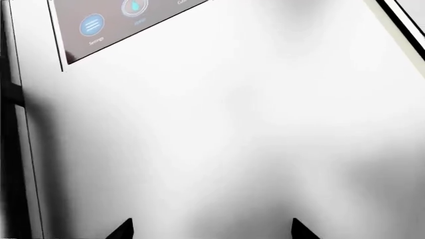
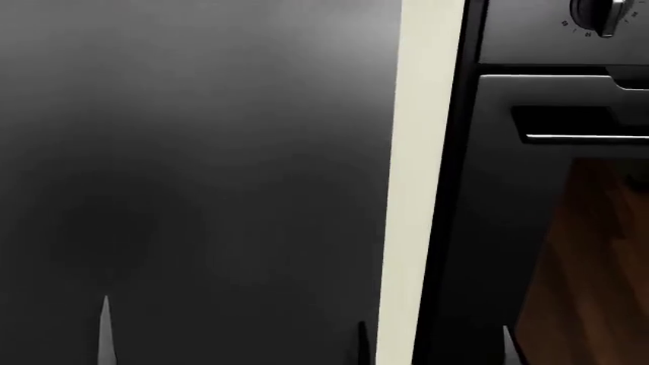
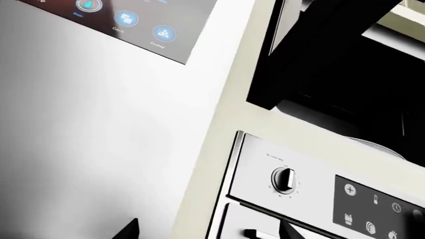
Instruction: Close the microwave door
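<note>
One microwave door (image 3: 312, 47) hangs open, dark, above the oven panel with its knob (image 3: 284, 179), right of a white fridge panel (image 3: 99, 124). Both pincers, left pincer (image 1: 212, 230) and right pincer (image 3: 207, 230), show spread tips, grasping nothing.

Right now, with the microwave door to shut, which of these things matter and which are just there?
For the job:
- microwave door, standing open
- microwave cavity behind it

Just there:
- fridge panel with touchscreen
- oven with knob
- oven handle
- cream cabinet strip
</note>
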Controlling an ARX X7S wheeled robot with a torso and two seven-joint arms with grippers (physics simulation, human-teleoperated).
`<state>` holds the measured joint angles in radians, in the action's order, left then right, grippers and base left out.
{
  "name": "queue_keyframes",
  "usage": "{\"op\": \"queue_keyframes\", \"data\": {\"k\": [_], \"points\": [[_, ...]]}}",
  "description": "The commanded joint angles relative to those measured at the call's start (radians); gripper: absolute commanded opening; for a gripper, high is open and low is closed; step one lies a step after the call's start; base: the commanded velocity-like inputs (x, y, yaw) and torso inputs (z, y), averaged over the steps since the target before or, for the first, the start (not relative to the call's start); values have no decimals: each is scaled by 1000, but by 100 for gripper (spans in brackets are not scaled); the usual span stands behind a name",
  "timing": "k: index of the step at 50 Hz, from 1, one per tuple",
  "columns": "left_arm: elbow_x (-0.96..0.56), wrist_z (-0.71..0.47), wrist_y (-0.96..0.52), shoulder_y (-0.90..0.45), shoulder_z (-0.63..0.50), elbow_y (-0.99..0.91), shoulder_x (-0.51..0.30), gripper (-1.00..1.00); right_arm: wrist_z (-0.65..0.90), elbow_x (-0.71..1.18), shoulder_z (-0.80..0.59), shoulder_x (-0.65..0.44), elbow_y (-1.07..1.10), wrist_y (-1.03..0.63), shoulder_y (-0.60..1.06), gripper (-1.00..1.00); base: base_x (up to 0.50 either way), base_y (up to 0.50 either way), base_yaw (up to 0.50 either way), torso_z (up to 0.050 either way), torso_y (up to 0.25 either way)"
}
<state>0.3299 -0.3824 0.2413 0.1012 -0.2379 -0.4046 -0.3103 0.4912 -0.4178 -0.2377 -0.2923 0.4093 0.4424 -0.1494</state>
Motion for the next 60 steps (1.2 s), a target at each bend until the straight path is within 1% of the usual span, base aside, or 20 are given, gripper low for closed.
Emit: {"op": "queue_keyframes", "data": {"k": [1, 6, 12, 16, 17, 20, 33, 38, 51, 60], "points": [[2, -1, -7, -1, -5, -8, -3, 100, -5, -2, -7, -4, 14, -13, -4, 100, 254, -207, 0, 0, 0], [3, -2, -10, -3, -7, -12, -3, 100, -12, -4, -9, 1, 27, -34, -5, 100, 58, 0, 0, 0, 0], [0, -4, -11, -9, -8, -13, -5, 100, -65, -47, -35, 5, 102, -88, -18, 100, 0, 0, 0, 0, 0], [-3, 9, -45, -24, -8, -35, 4, 100, -130, -48, -39, 28, 199, -179, 0, 100, 0, 0, 0, 0, 0], [-4, 11, -49, -26, -9, -37, 5, 100, -164, -57, -53, 33, 224, -202, 28, 100, 0, 0, 0, 0, 0], [1, 14, -60, -30, -12, -43, 7, 100, -200, -51, -68, 40, 247, -230, 64, 100, 0, 0, 0, 0, 0], [2, 19, -82, -46, -21, -53, 11, 100, -300, -19, -81, 59, 318, -347, 162, 100, 0, 0, 0, 0, 0], [6, 13, -76, -43, -28, -48, 13, 100, -360, -27, -97, 77, 337, -428, 214, 100, 0, 0, 0, 0, 0], [5, 10, -76, -63, -39, -28, 14, 100, -514, -76, -129, 138, 447, -612, 420, 100, 0, 0, 0, 0, 0], [1, 8, -74, -70, -44, -21, 12, 100, -568, -126, -146, 146, 467, -678, 503, 100, 0, 0, 0, 0, 0]]}}
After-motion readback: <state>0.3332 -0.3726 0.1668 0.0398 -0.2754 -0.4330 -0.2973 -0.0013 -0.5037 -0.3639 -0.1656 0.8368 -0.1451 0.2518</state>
